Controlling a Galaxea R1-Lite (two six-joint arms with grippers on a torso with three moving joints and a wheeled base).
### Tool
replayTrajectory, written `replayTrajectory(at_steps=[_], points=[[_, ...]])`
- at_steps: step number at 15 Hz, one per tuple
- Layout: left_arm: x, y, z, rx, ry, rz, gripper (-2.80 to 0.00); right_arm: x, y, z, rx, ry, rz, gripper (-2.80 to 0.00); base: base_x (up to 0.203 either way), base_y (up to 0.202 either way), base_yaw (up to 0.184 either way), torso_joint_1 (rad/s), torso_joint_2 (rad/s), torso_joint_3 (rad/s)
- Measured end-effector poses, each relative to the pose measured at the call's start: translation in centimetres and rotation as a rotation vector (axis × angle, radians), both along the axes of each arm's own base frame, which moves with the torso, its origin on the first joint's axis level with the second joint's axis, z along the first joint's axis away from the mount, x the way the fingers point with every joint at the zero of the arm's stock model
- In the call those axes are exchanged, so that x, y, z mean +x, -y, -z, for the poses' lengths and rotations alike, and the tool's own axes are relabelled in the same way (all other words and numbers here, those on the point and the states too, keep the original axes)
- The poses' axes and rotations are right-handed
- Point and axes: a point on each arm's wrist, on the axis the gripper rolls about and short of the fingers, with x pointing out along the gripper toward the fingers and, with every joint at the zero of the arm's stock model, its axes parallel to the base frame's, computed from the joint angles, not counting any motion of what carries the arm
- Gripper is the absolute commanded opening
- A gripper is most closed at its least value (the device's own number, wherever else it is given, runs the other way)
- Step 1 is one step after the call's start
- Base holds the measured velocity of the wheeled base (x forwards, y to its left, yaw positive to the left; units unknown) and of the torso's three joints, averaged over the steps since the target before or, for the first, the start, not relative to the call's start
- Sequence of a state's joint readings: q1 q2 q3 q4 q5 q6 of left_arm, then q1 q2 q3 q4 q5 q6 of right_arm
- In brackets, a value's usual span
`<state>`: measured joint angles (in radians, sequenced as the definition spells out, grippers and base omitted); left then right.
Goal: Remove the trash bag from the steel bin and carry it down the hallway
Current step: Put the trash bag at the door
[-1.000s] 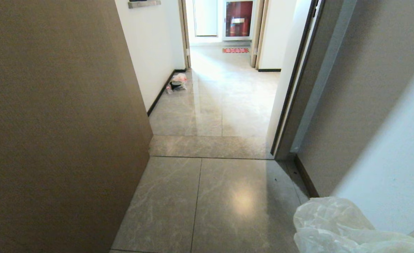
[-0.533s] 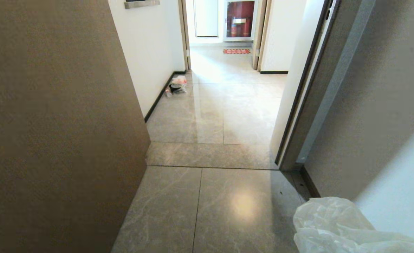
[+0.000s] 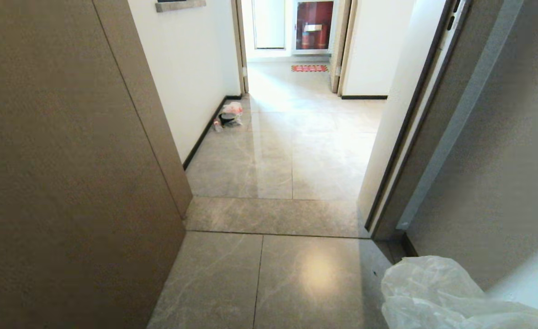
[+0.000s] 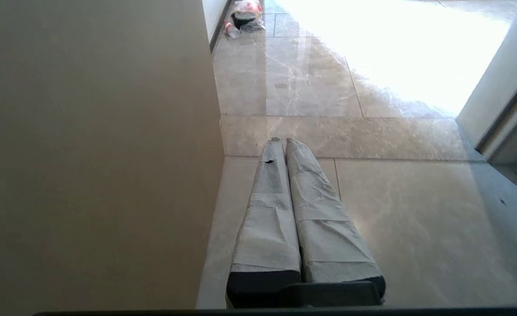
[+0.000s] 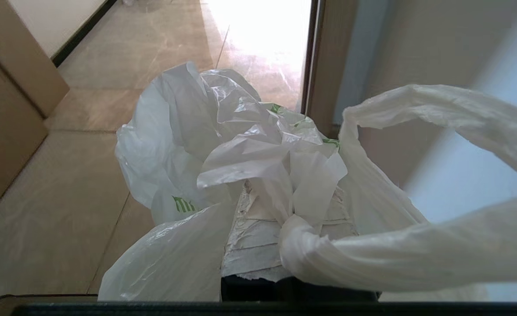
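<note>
We are at a doorway, facing the hallway (image 3: 292, 151) with its glossy beige-grey tiles and the red-fronted cabinet (image 3: 313, 25) at the far end. The trash bag (image 5: 223, 145) is out of the steel bin, which is nowhere in view; it rides at our right side, its crinkled top showing low in the head view (image 3: 438, 297). The right gripper (image 5: 285, 206) is clamped fully closed on the bag's gathered neck, with plastic bunched over the paper-wrapped fingers (image 5: 252, 237) and a handle loop (image 5: 438, 101) standing free beside them. We judge the grip sits high on the neck so the load hangs clear of the floor while the base travels. The left gripper (image 4: 283, 141) is empty, its wrapped fingers pressed together and pointed ahead over the tiles, close beside a brown panel (image 4: 96, 145), seemingly parked out of the way. A small heap of litter (image 3: 229, 115) lies against the left wall's skirting further on. The lift looks done; the carry remains.
</note>
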<state>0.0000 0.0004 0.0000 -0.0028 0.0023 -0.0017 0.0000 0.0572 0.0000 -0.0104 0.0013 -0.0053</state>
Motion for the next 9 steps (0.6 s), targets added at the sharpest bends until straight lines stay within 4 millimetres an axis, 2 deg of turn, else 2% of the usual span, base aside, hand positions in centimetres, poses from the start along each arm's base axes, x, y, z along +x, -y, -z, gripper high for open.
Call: replayTrajectory(at_steps=[9], points=[[0.00, 0.00, 0.00, -0.001, 0.000, 0.000, -2.80, 0.00, 0.00, 0.00, 0.000, 0.000, 0.000, -2.80, 0.193, 0.000, 0.001, 0.003, 0.00, 0.002]])
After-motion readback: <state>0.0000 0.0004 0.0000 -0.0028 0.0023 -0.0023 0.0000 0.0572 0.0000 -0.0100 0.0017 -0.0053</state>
